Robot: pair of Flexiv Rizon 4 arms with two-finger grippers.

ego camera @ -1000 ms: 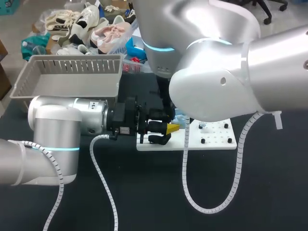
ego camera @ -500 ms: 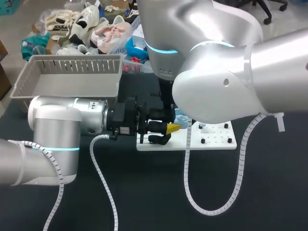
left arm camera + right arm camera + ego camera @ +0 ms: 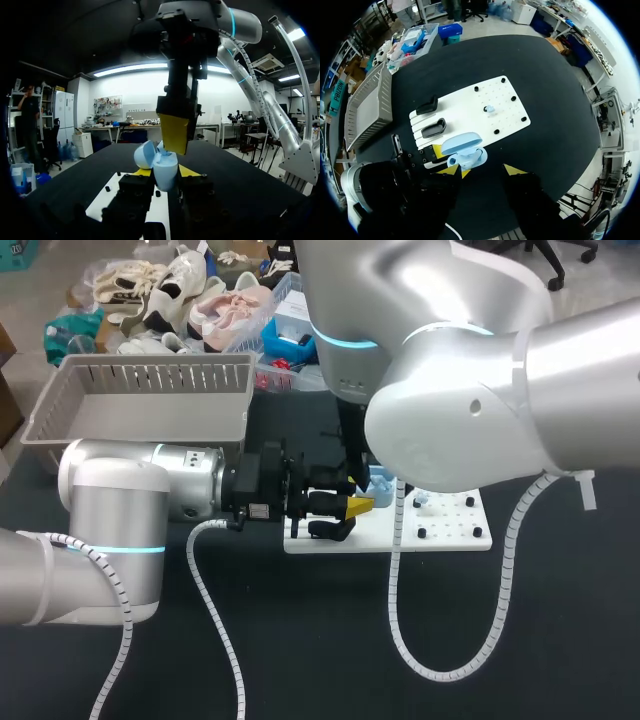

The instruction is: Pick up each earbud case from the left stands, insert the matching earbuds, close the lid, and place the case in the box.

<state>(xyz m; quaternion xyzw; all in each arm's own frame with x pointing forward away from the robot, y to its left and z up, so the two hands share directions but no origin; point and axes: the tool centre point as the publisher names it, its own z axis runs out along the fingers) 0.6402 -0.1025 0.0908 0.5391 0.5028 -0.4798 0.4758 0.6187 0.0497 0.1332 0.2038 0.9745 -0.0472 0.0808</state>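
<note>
The left gripper (image 3: 164, 176) is clamped on a light-blue earbud case (image 3: 162, 165), one yellow-tipped finger on each side. It holds the case, lid open, just above the white pegboard (image 3: 470, 107), near the middle of the board's length. The right gripper (image 3: 480, 170) hangs over the same part of the pegboard with its fingers half open and gripping nothing; one yellow tip comes down just behind the case. A light-blue earbud (image 3: 490, 108) sits near the middle of the pegboard, and a grey slotted box (image 3: 140, 400) stands beyond the board's stand end.
</note>
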